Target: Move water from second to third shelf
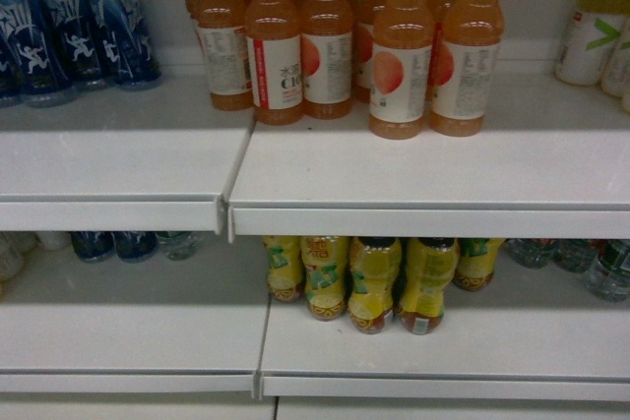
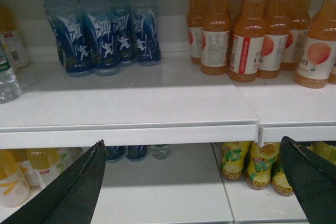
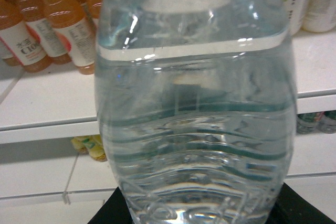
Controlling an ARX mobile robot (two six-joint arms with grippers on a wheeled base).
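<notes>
Fingers (image 2: 79,192) of the left hand (image 2: 194,182) stood wide apart, holding nothing, before the shelf edge (image 2: 131,132). Rightward, the water (image 3: 194,108) filled the right wrist view, gripped at its base by the right hand (image 3: 194,211), off the shelves.

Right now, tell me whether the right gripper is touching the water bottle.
Touching. The right wrist view shows the water bottle filling the frame, its base seated between the right gripper's dark fingers.
</notes>
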